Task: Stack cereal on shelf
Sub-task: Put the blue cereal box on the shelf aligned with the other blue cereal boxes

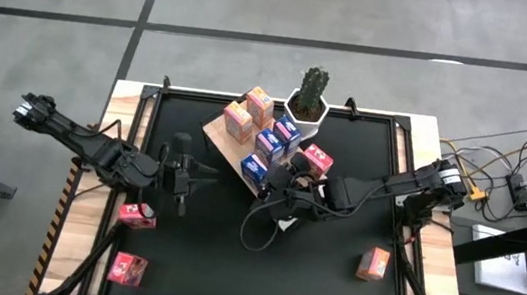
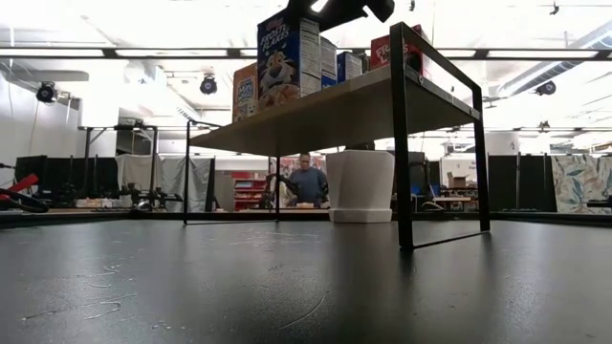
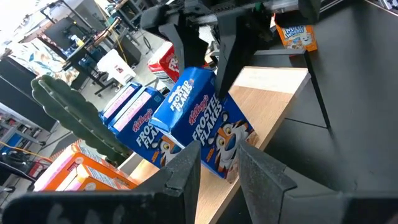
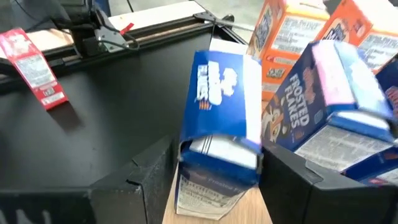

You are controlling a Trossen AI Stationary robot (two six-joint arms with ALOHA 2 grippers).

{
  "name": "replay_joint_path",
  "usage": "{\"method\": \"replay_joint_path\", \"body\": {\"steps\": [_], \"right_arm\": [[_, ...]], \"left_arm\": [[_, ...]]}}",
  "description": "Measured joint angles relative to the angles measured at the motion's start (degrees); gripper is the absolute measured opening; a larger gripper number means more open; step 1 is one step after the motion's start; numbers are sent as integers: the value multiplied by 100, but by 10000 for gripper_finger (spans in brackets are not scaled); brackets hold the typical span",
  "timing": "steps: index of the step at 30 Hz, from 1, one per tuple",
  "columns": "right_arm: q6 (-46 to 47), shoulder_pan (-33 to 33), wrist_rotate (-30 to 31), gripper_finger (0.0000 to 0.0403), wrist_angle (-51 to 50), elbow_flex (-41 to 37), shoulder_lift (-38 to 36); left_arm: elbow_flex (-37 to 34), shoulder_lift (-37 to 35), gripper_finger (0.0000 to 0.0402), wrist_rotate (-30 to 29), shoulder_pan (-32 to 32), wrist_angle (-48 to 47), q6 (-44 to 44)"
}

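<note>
Fingers (image 4: pixel 283 180) of right gripper (image 1: pixel 274 181) clamped on blue Frosted Flakes cardboard box (image 4: pixel 221 134), upright at near end of light-wood shelf board (image 1: pixel 228 148). Tiger print on face. More blue boxes (image 1: pixel 278 139) and orange boxes (image 1: pixel 248 110) stand beside. Left gripper (image 1: pixel 202 172) fingers apart, over black table (image 1: pixel 200 251), just beside shelf.

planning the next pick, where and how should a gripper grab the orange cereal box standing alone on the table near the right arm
The orange cereal box stands upright on the black tabletop, clear of anything else. Probably best to come straight down from above and close across its two long narrow sides at mid-length; its narrow top is up, so those sides are free.
</note>
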Motion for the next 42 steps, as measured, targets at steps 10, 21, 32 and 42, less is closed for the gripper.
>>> {"method": "replay_joint_path", "body": {"steps": [10, 21, 32, 42], "right_arm": [[-6, 138, -53, 199, -1068, 995, -8], [-6, 502, -44, 112, -2394, 1248, -22], [-223, 400, 436, 12, -1440, 11, -11], [-751, 139, 247, 9, -700, -138, 7]], "left_arm": [[0, 0, 88, 0, 0, -5, -15], [0, 0, 88, 2, 0, -17, -15], [0, 1, 88, 3, 0, -22, -15], [0, 2, 88, 4, 0, -20, -15]]}}
